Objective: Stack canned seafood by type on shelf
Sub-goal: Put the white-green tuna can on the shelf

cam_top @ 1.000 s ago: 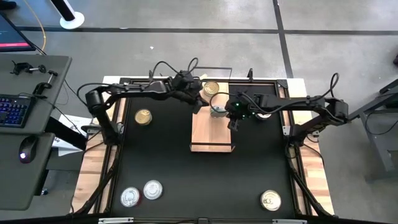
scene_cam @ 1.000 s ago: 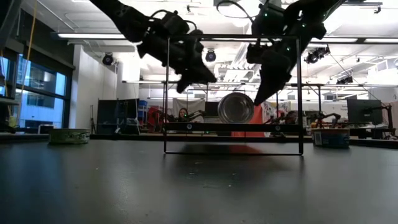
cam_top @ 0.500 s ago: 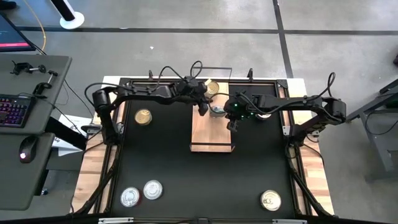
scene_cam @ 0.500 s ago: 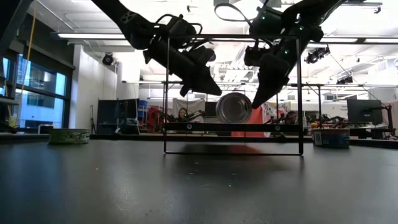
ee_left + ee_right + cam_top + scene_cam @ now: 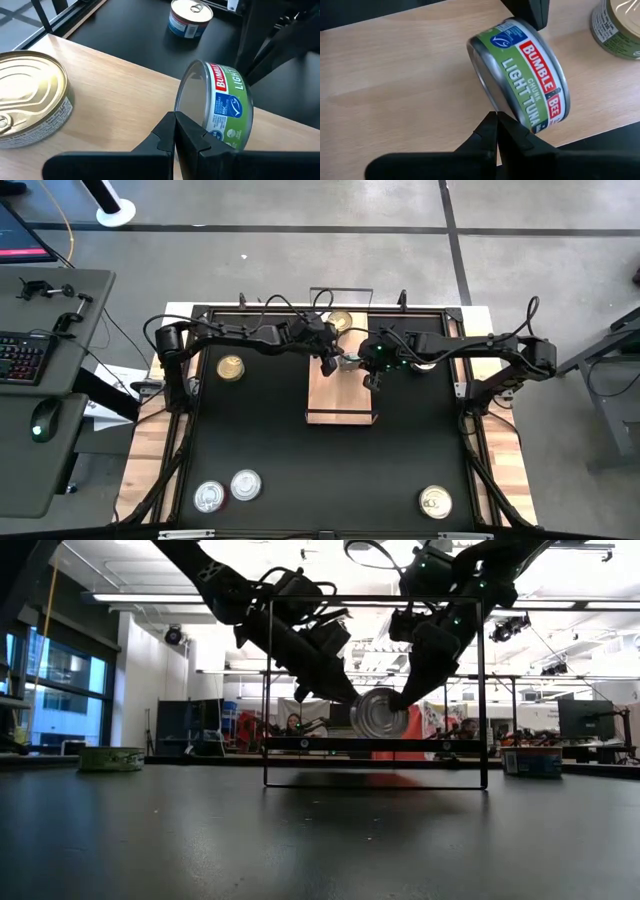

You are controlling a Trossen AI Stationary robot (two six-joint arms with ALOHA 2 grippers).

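A silver tin with a green label (image 5: 525, 75) stands on its edge on the light-wood shelf (image 5: 340, 400), its round face (image 5: 378, 712) toward the table's near edge. A gold-lidded tin (image 5: 27, 100) lies flat at the shelf's far end (image 5: 340, 322). My left gripper (image 5: 175, 127) is shut at the standing tin's left side. My right gripper (image 5: 496, 125) is shut at its right side. In the low view both (image 5: 350, 698) (image 5: 402, 698) slant down onto the tin from either side. My left gripper's shut fingertips (image 5: 352, 700) meet the standing tin's curved wall high on its left side (image 5: 520, 26), slanting down from the table's left. The tin rests on its edge on the shelf. My right gripper's shut fingertips (image 5: 494, 117) meet the tin's rim (image 5: 490, 106) on its right side, slanting down from the table's right.
A gold tin (image 5: 231, 367) lies on the black table left of the shelf. A blue-labelled tin (image 5: 190, 17) sits right of the shelf under my right arm. Two silver tins (image 5: 228, 491) lie near left and one (image 5: 435, 501) near right. Black wire rails (image 5: 270, 690) stand at the shelf's ends.
My left gripper has come down and toward the table's right, from beside the gold tin to the standing tin's left side, rolling its wrist on the way. The tin has stayed on its edge.
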